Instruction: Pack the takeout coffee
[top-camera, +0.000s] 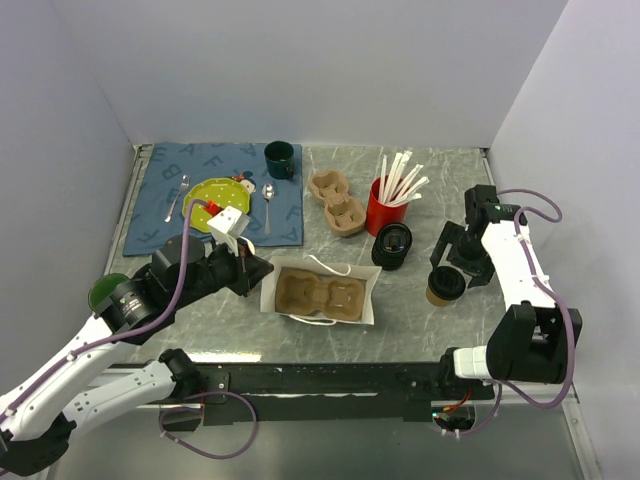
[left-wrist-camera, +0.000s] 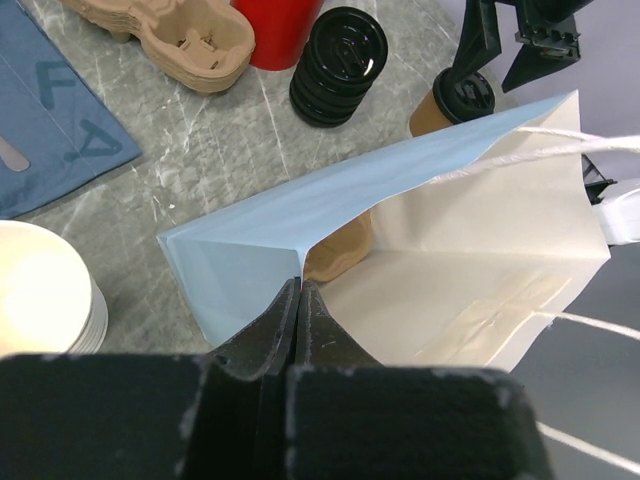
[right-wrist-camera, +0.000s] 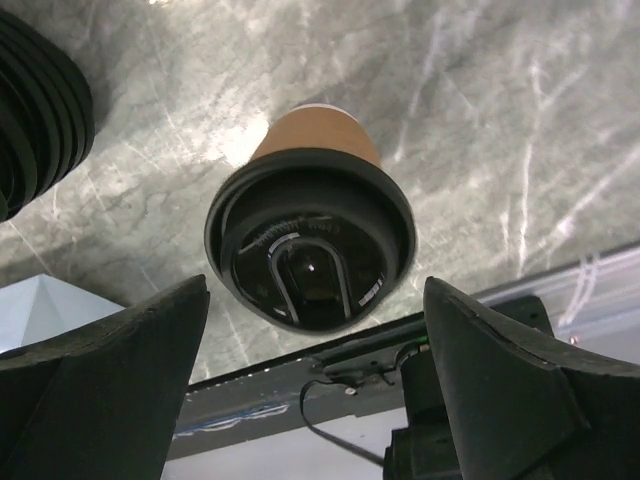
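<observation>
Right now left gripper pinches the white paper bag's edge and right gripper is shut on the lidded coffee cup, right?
Not shut: the right gripper stands open above the lidded coffee cup, per the right wrist view. The left gripper does pinch the white paper bag.

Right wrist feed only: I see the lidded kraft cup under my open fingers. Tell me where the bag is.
Observer: The paper bag sits on the table to the left of the takeout coffee, with its mouth open.
Operator: Say what is holding it.
Observer: The left gripper is shut on the bag's rim, on the side away from the cup.
Operator: Report what's inside.
Observer: A cardboard cup carrier lies in it, and both wells look empty.
</observation>
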